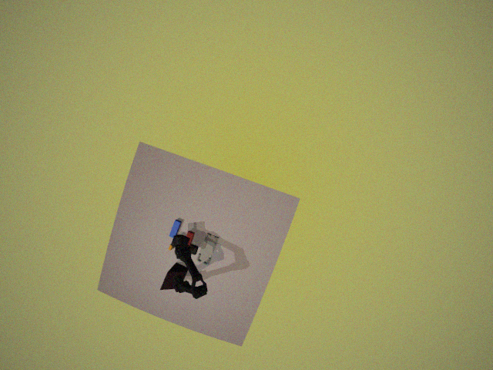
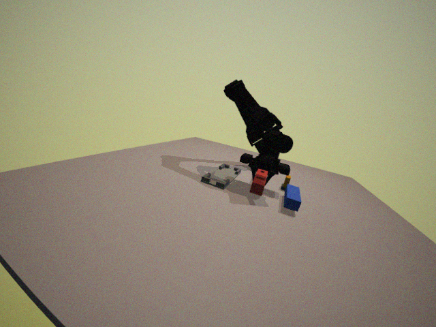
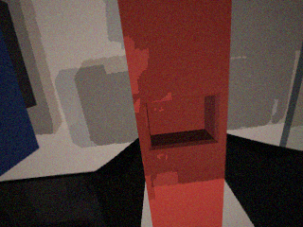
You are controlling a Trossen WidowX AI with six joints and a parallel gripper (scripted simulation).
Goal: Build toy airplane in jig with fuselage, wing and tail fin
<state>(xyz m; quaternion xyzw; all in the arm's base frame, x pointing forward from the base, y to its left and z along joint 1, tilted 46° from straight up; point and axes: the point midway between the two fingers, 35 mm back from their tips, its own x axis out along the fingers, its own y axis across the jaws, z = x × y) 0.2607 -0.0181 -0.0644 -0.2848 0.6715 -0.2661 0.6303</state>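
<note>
Red fuselage: being a long, blocky bar point(image 1: 190, 237) point(image 2: 259, 182) point(image 3: 177, 57), sitting outside the cradle, between cradle and blue wing; whether touching the desk point(image 1: 239, 199) point(image 2: 140, 228) point(image 3: 80, 24), not showing clearly.
Wing socket: opening as a rectangular recess point(image 3: 182, 118) in the red top face, holding nothing.
Black fingers point(image 2: 270, 176): pinching the red fuselage from both sides, closing in on its flanks near one end in the wrist view.
Pale grey cradle: lying as a flat plate with dark corner blocks point(image 1: 206, 253) point(image 2: 223, 173) near the fuselage, holding no airplane part.
Blue wing: resting as a plain oblong block point(image 1: 175, 228) point(image 2: 292, 197) point(image 3: 14, 109) on the fuselage's other side, standing apart from it.
Orange tail fin: standing as a small, narrow piece point(image 1: 170, 247) point(image 2: 287, 181) near the wing, showing only partly from above.
Black jointed arm point(image 1: 192, 270) point(image 2: 253, 116): reaching over the desk, bending down toward the fuselage.
</note>
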